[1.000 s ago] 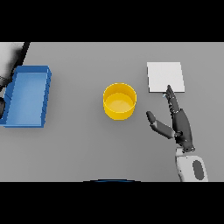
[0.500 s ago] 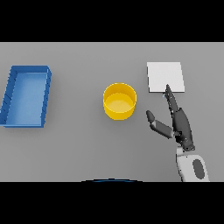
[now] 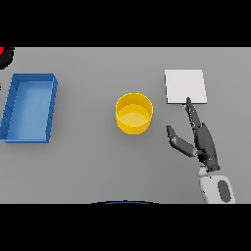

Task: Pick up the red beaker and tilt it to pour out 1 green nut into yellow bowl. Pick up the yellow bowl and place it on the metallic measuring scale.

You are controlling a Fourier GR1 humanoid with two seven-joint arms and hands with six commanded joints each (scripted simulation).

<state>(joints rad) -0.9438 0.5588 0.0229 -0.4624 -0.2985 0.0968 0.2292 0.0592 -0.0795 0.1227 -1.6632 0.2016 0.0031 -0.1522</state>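
Observation:
The yellow bowl stands upright in the middle of the table, and I see no nut in it. To its right, further back, lies the flat pale measuring scale. My right hand rests open in front of the scale, to the bowl's right. Its straight fingers point away from me and their tips reach the scale's near edge. The thumb points toward the bowl without touching it. At the far upper left edge a sliver of the red beaker shows, with a dark piece of my left hand against it.
A blue rectangular tray lies on the left side of the grey table, with nothing visible in it.
My left arm, over the tray's left side a second ago, left the view. Now the red sliver and a dark part of the hand show at the upper left edge. The right hand is still.

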